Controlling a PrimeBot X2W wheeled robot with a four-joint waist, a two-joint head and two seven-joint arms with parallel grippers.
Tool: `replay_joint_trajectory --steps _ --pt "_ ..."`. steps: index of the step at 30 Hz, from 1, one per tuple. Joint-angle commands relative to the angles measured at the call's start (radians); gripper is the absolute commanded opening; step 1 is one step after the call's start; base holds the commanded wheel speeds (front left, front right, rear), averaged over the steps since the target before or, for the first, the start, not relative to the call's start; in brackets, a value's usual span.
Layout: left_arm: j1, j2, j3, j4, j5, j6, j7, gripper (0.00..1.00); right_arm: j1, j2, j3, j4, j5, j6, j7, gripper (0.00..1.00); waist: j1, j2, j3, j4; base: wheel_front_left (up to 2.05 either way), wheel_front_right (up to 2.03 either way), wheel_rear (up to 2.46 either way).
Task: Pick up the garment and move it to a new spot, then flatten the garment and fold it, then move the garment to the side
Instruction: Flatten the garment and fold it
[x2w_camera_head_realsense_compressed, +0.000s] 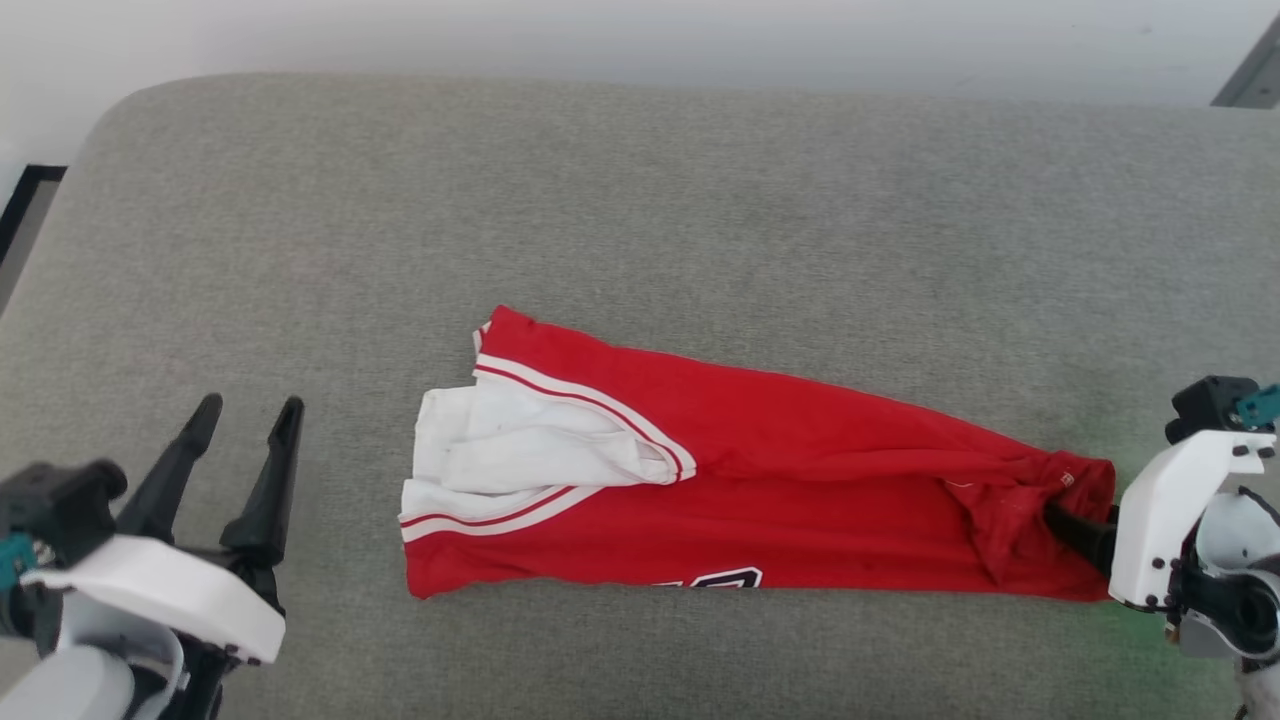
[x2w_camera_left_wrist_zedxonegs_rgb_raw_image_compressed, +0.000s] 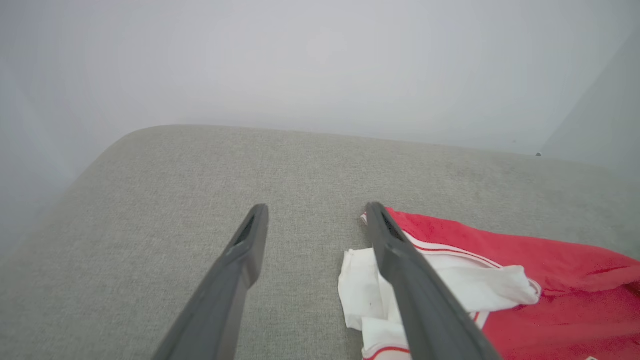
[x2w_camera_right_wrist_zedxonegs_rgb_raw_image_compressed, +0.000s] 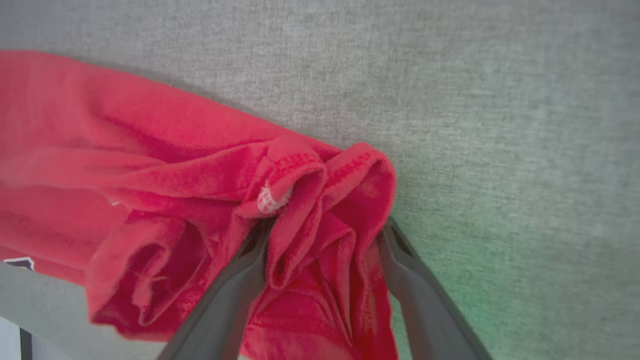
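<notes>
The garment (x2w_camera_head_realsense_compressed: 780, 470), a red jersey with white red-striped edging, lies folded into a long band across the grey cushion (x2w_camera_head_realsense_compressed: 640, 200); a bit of black lettering peeks out at its near edge. My left gripper (x2w_camera_head_realsense_compressed: 250, 402) hovers open to the left of the white end, apart from it, and in the left wrist view the left gripper (x2w_camera_left_wrist_zedxonegs_rgb_raw_image_compressed: 316, 206) has bare cushion between its fingers, the garment (x2w_camera_left_wrist_zedxonegs_rgb_raw_image_compressed: 550, 270) to its right. My right gripper (x2w_camera_head_realsense_compressed: 1062, 522) is at the garment's right end. In the right wrist view the right gripper (x2w_camera_right_wrist_zedxonegs_rgb_raw_image_compressed: 325, 225) stands wide, bunched red hem (x2w_camera_right_wrist_zedxonegs_rgb_raw_image_compressed: 320, 200) between its fingers.
The cushion's rounded back edge (x2w_camera_head_realsense_compressed: 600, 85) meets a pale wall. A dark strip (x2w_camera_head_realsense_compressed: 20, 215) runs beyond the cushion's left side. Wide stretches of grey fabric lie behind and in front of the garment.
</notes>
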Motion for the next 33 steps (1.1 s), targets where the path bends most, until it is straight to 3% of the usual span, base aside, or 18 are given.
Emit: replay_joint_trajectory --steps 1,3,4,5,6,13,15,21,27,33 --pt "0.034 -0.025 0.031 0.008 0.035 -0.01 -0.006 1.0 -0.015 0.0 0.024 0.03 0.008 -0.001 0.011 1.0 0.0 -0.0001 0.003 0.015 0.0 0.0 0.0" --pt "0.067 -0.061 0.078 0.018 0.065 -0.03 -0.006 1.0 -0.026 0.011 0.057 0.072 0.025 0.0 0.026 1.0 0.0 -0.0001 0.003 0.025 0.0 0.0 0.0" --pt "0.08 -0.078 0.1 0.024 0.086 -0.039 -0.006 1.0 -0.03 0.015 0.078 0.087 0.031 0.0 0.038 0.9 0.0 -0.0001 0.003 0.03 0.0 0.0 0.0" --pt "0.095 -0.098 0.125 0.028 0.101 -0.048 -0.006 1.0 -0.036 0.014 0.096 0.097 0.041 0.0 0.042 0.37 0.0 -0.0001 0.003 0.035 0.0 0.0 0.0" --pt "0.109 -0.118 0.148 0.03 0.119 -0.06 -0.006 1.0 -0.043 0.011 0.11 0.103 0.05 0.001 0.039 0.0 0.0 -0.0001 0.002 0.039 0.0 0.0 0.0" --pt "0.207 -0.247 0.311 0.05 0.236 -0.13 -0.006 1.0 -0.08 -0.045 0.106 0.117 0.128 0.002 0.038 0.0 0.0 -0.0001 -0.014 0.059 0.0 0.0 0.0" --pt "0.248 -0.292 0.367 0.058 0.279 -0.167 -0.006 1.0 -0.08 -0.082 0.085 0.101 0.146 0.002 0.03 0.0 0.0 -0.0001 -0.024 0.056 0.0 0.0 0.0" --pt "0.301 -0.372 0.457 0.07 0.345 -0.221 -0.006 1.0 -0.064 -0.148 0.006 0.109 0.154 0.0 0.008 0.0 0.0 -0.0001 -0.039 0.039 0.0 0.0 0.0" --pt "0.315 -0.446 0.529 0.072 0.396 -0.27 -0.006 1.0 -0.076 -0.222 -0.093 0.168 0.107 0.0 -0.009 0.0 0.0 -0.0001 -0.047 0.011 0.0 0.0 0.0" --pt "0.319 -0.493 0.566 0.076 0.427 -0.305 -0.006 1.0 -0.107 -0.25 -0.138 0.23 0.038 0.0 -0.026 0.0 0.0 -0.0001 -0.048 -0.017 0.0 0.0 0.0"
